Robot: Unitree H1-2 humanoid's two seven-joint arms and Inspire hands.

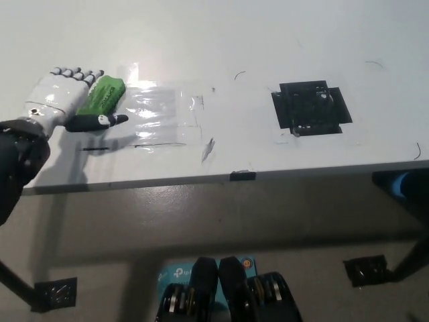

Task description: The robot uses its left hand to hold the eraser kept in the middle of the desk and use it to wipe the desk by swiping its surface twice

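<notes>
Eraser (102,96), green, lies on the desk (221,40) at upper left, touching the white left hand (62,102), fingers spread and gripping nothing; loose contact risks it skidding away when swiped.

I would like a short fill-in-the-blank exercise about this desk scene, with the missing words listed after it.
1. The eraser is ____ in colour.
2. The robot hand beside the eraser is coloured ____.
3. The black square patch lies to the ____ of the eraser in the picture.
4. The clear tape lies on the ____ desk.

Missing words: green; white; right; white
</notes>
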